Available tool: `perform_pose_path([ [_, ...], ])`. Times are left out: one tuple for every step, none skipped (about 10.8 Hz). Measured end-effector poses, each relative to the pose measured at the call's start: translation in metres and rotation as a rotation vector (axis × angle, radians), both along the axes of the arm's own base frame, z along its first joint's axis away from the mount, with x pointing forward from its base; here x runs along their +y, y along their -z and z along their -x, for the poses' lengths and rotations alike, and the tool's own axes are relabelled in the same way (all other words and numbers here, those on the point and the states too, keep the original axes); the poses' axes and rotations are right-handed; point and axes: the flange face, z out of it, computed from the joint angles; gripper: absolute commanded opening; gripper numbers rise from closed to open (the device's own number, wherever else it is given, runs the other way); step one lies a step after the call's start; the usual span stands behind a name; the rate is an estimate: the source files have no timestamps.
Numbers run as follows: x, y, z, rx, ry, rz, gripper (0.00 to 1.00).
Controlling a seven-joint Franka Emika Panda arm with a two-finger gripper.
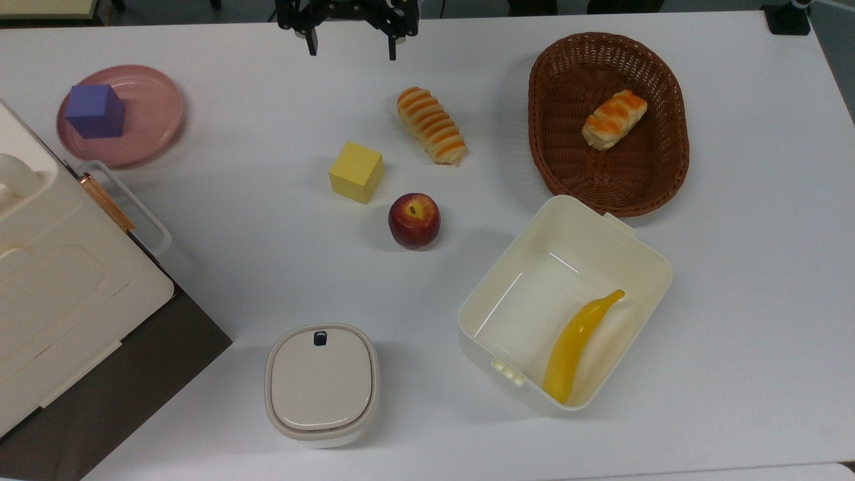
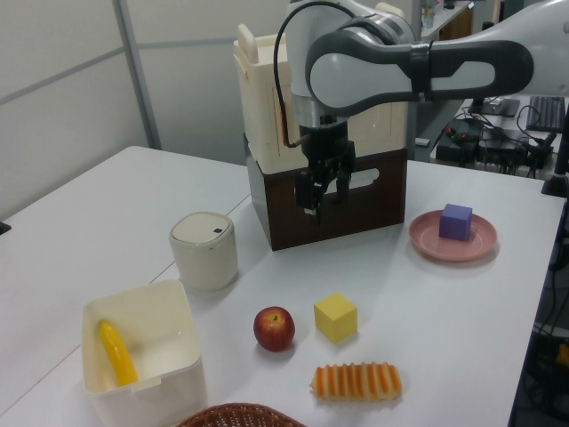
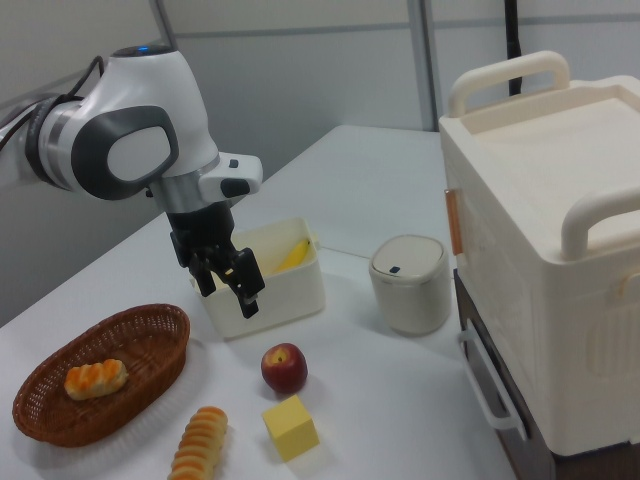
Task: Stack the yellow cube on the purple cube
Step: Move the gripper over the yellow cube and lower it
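Bread, a ridged loaf (image 1: 432,125), lies on the table (image 1: 267,234) nearest the gripper (image 1: 352,47), just below and to its right in the top view. The gripper hangs above the table with its fingers spread apart, holding nothing. Farther down from it sits the yellow cube (image 1: 356,172), flat on the table and turned so a corner points toward the red apple (image 1: 414,220) beside it. A wicker basket (image 1: 668,180) lies off to the gripper's right. Well apart to its left in the top view, the purple cube (image 1: 96,111) rests on a pink plate (image 1: 150,120).
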Motion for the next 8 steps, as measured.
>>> perform_pose_path([
  [0.0005,-0.0002,0.0001,0.001,0.000,-0.005,1.00],
  [0.0019,-0.0001,0.0003,0.002,-0.006,-0.007,1.00],
  [0.0043,0.0002,0.0008,0.006,-0.011,-0.007,1.00],
  [0.0067,0.0003,0.0010,0.008,-0.015,-0.007,1.00],
  [0.0074,0.0001,0.0010,0.007,-0.016,-0.007,1.00],
  [0.0074,0.0000,0.0010,0.007,-0.016,-0.007,1.00],
  [0.0074,0.0000,0.0010,0.007,-0.017,-0.007,1.00],
  [0.0074,0.0000,0.0010,0.007,-0.019,-0.007,1.00],
])
